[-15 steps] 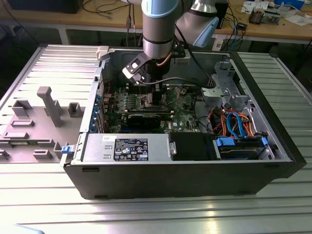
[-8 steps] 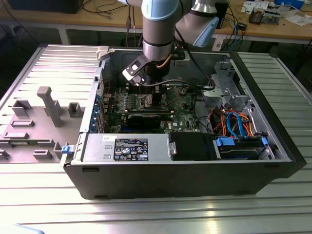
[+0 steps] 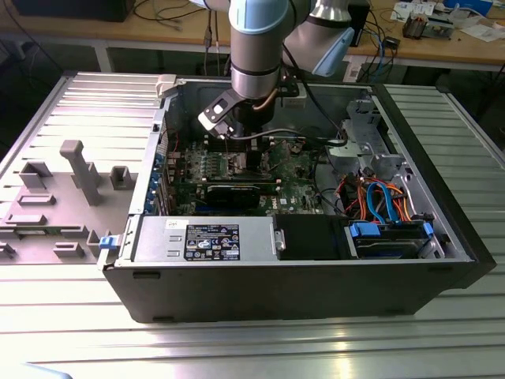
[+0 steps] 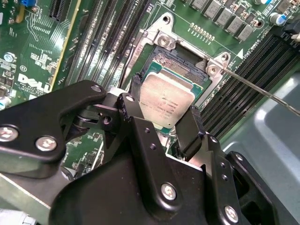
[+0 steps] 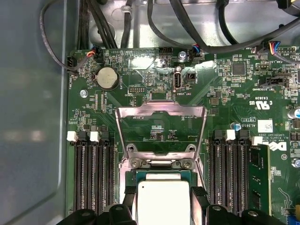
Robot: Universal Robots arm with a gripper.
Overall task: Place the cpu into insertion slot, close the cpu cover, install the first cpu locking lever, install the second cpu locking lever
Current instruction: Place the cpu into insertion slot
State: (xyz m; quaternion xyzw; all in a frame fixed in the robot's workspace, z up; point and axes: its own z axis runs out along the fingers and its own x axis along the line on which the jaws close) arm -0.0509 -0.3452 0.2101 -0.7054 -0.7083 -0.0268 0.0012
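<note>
In both wrist views my gripper (image 4: 164, 112) (image 5: 163, 206) is shut on the cpu (image 4: 166, 96) (image 5: 162, 199), one black finger (image 4: 134, 91) on each of two opposite edges. The chip has a silver top and a green rim. It sits just over the insertion slot (image 4: 174, 60) (image 5: 161, 174), covering most of it, with a strip of the pin field still showing. I cannot tell whether it touches the socket. The cpu cover (image 5: 161, 123) stands swung open beyond the socket. A thin locking lever (image 4: 255, 89) sticks out from one socket corner. In the exterior view the gripper (image 3: 246, 134) reaches down into the open computer case (image 3: 300, 276).
Long black memory slots (image 5: 91, 173) (image 5: 229, 173) flank the socket on both sides. Black cables (image 5: 187, 23) run along the board's edge. A power-supply box (image 3: 207, 239) and a blue drive bay (image 3: 387, 237) line the case's near wall. A grey fixture (image 3: 79, 170) stands at the exterior view's left.
</note>
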